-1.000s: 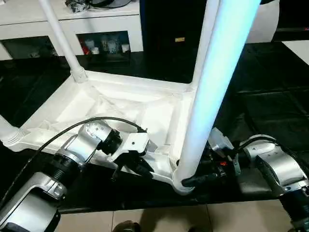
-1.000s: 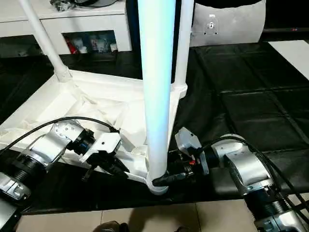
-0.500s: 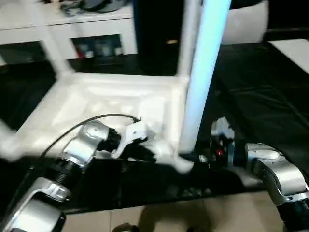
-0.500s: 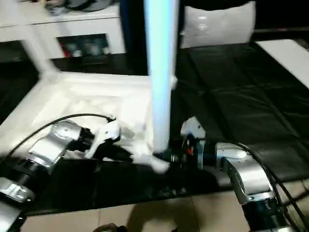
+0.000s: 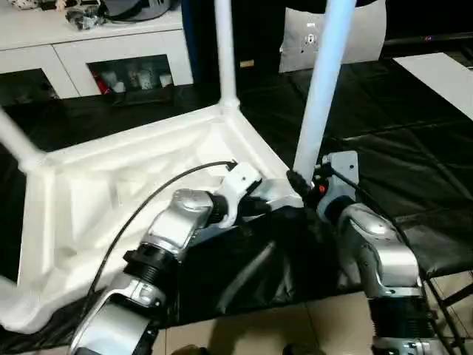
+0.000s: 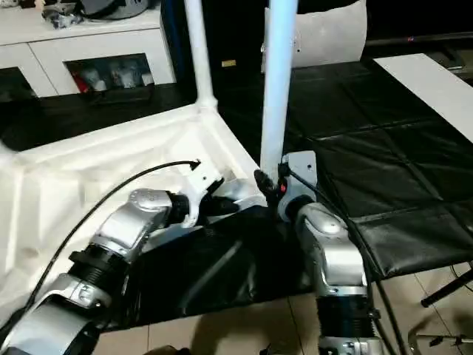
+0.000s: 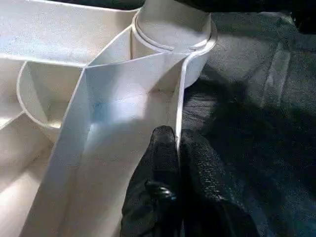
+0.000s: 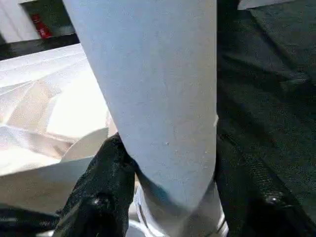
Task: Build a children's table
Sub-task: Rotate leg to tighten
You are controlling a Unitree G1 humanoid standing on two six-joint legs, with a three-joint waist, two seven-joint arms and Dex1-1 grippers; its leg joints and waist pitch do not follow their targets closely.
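Now the children's table (image 5: 111, 185) lies upside down on the black mat (image 5: 384, 140), its legs pointing up. Left pincer (image 7: 178, 163) is closed on the thin rim (image 7: 180, 98) near a corner socket. Right pincer (image 8: 163, 197) grips the leg (image 5: 321, 81) at its base.
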